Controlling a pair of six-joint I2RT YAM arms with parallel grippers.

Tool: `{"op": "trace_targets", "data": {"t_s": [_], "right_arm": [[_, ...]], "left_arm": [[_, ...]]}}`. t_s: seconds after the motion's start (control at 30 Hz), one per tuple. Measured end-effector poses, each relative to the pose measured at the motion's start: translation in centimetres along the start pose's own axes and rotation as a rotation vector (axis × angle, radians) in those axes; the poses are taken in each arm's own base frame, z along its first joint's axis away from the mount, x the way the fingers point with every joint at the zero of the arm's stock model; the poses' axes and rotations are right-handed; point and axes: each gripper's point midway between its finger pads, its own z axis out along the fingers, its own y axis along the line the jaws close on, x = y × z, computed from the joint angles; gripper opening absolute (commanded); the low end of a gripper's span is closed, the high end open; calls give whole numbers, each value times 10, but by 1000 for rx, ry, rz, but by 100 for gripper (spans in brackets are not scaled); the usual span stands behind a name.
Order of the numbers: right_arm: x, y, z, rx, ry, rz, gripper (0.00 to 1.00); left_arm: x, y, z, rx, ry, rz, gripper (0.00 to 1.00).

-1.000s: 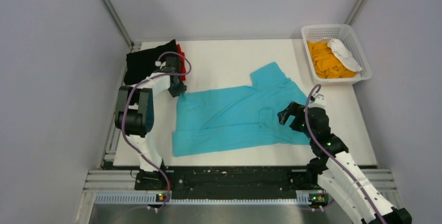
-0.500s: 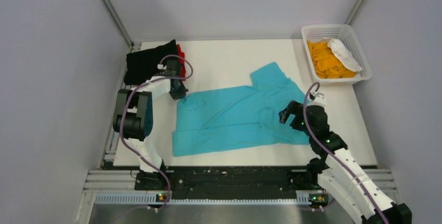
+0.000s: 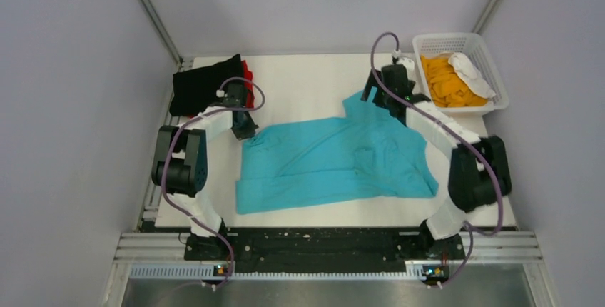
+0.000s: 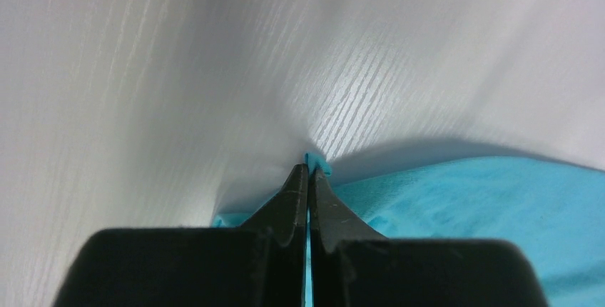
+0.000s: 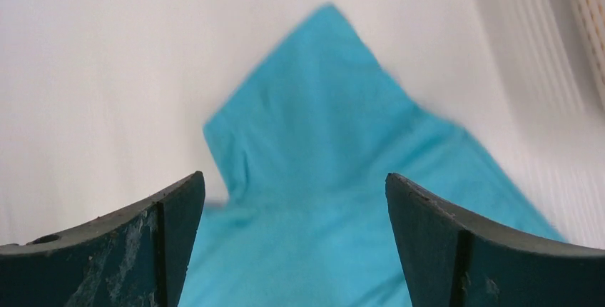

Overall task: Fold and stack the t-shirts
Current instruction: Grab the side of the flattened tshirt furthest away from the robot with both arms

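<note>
The turquoise-blue t-shirt [image 3: 335,157] lies spread on the white table [image 3: 307,82], one sleeve pointing to the back. My left gripper [image 3: 246,131] is shut on the shirt's far left corner; in the left wrist view the gripper [image 4: 308,170] pinches a bit of blue cloth [image 4: 319,162] at its tips. My right gripper [image 3: 378,96] is open above the shirt's back sleeve [image 3: 367,100]; in the right wrist view that sleeve [image 5: 314,100] lies ahead of the open gripper [image 5: 294,182]. A black shirt [image 3: 203,86] over a red one [image 3: 247,78] lies at the back left. An orange shirt [image 3: 446,82] is in the basket.
A white lattice basket [image 3: 487,50] stands at the back right with a white cloth [image 3: 472,71] beside the orange shirt. Grey walls close in the table on three sides. A black rail [image 3: 314,243] runs along the near edge.
My right arm has swung from the shirt's near right edge to the back, over the sleeve by the basket. My left gripper stays at the shirt's far left corner.
</note>
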Motion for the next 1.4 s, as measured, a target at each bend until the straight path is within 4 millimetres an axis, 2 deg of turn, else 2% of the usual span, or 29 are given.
{"op": "trace_targets", "data": {"t_s": [0.1,0.2,0.37,0.53,0.67,0.9,1.0,1.27,1.4], "right_arm": [[-35,24,52,32,-29,-42,87],[-49,34,103,84,-24,-79,81],[-38,28,164,157,32,-131,78],[-19,12,194,221,86,-196,72],[-11,4,197,251,105,-214,64],[-5,-8,189,275,94,-201,23],[0,-16,179,290,98,-197,0],[11,-25,161,278,95,-198,0],[14,-28,135,255,90,-203,0]], "left_arm": [[2,0,-4,9,-1,-1,0],[3,-1,-6,16,1,1,0],[4,-4,-7,23,4,5,0],[6,-5,-7,25,5,7,0],[7,-6,-7,25,6,8,0],[8,-5,-7,18,10,3,0],[8,-4,-7,11,10,-4,0],[7,-5,-14,12,0,-3,0],[4,-10,-24,32,-21,-8,0]]}}
